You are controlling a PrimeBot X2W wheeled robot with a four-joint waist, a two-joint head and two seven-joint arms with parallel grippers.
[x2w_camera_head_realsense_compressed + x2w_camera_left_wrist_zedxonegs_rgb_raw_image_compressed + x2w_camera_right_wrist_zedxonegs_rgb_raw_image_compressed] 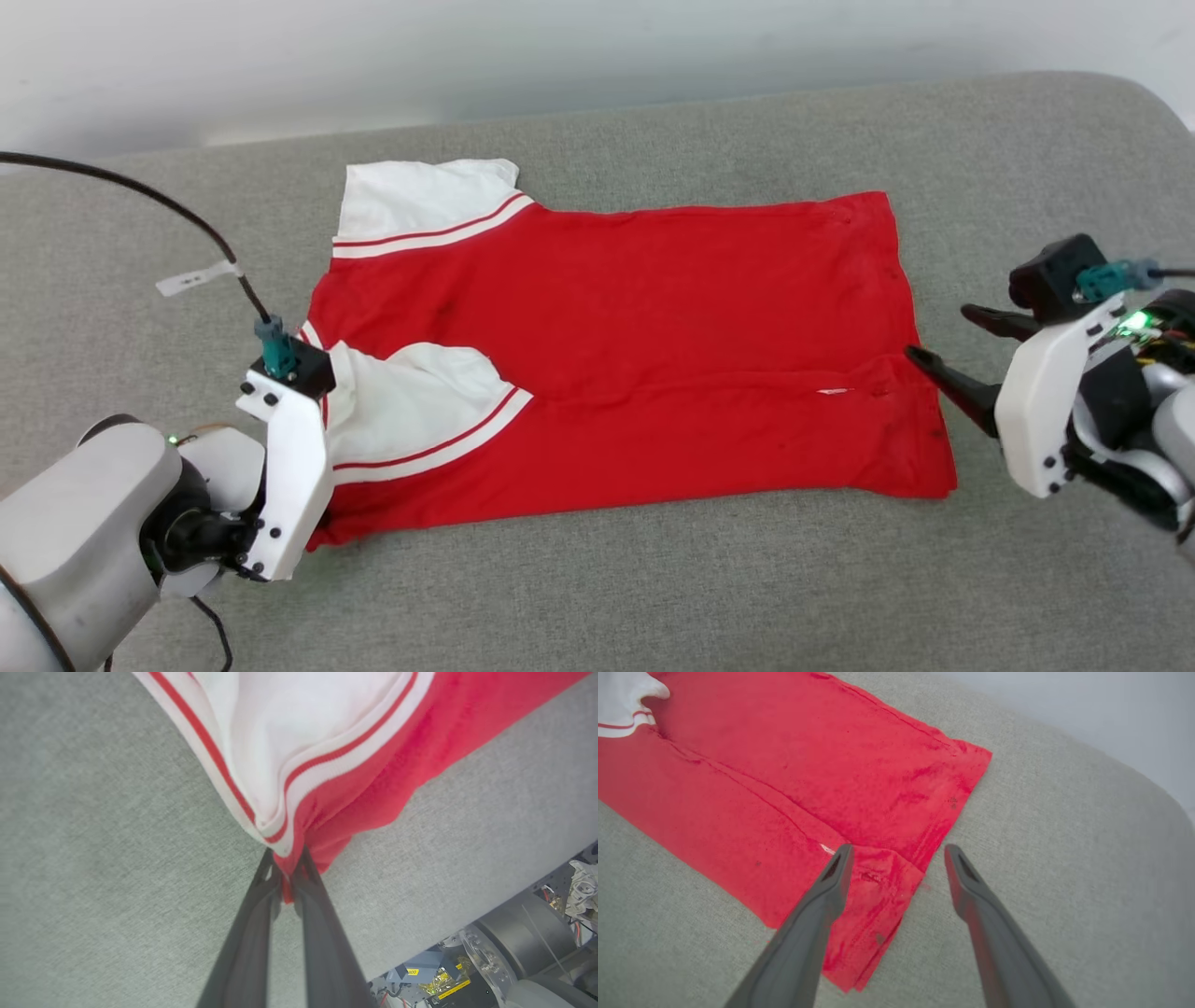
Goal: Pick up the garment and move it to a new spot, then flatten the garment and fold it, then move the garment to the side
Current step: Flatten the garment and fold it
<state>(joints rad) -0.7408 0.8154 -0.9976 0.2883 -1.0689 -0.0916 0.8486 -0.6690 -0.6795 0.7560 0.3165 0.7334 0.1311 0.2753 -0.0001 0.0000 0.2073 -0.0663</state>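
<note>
The red garment (635, 355) lies spread on the grey cushion, plain side up, its near edge folded over toward the middle. One white sleeve (411, 210) lies at the far left and the other (411, 411) is folded onto the body. My left gripper (288, 868) is shut on the garment's (373, 788) near left corner, where the striped trim (299, 788) meets red cloth. My right gripper (938, 341) is open at the garment's right hem; in the right wrist view one of its fingers (838, 872) is over the folded hem (878, 891) and the other is over the cushion. No letters or numbers show on the garment.
The grey cushion (597, 579) stretches wide around the shirt, with a pale wall behind it. A black cable (140, 196) with a white tag arcs to my left wrist. Robot base parts (490, 961) show past the cushion's near edge.
</note>
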